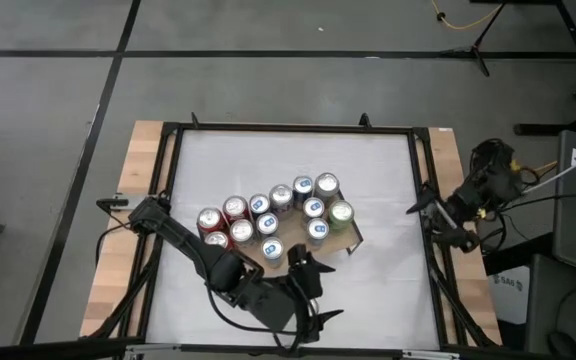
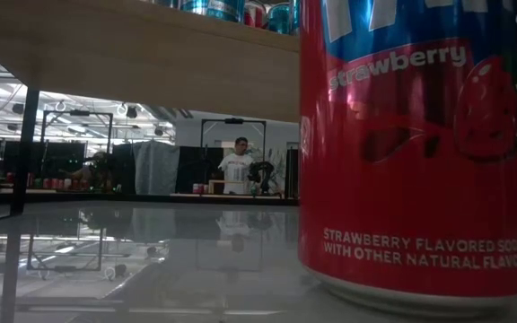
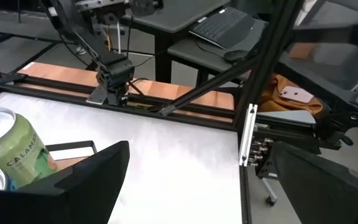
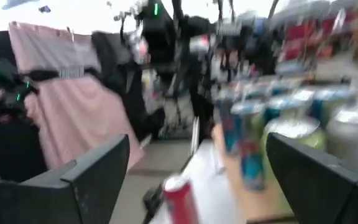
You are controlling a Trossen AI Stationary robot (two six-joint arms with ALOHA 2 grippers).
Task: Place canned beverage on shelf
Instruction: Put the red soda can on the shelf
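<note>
Two dark arms show: the left arm stretches low across the near table, its left gripper [image 1: 306, 270] spread and empty beside the light-brown wooden shelf [image 1: 353, 238] crowded with cans; the right gripper [image 1: 423, 203] moves spread at the right edge, empty.

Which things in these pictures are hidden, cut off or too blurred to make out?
- Shelf, high view: cans cover most of its board.
- Strawberry soda can, low view: top cut off by the frame.
- Cans, right wrist view: labels too blurred to read.
- Green can, left wrist view: label cut off.

Cans [image 1: 280, 214] crowd the shelf [image 1: 352, 240]; one can [image 2: 416, 152] stands beside it.
</note>
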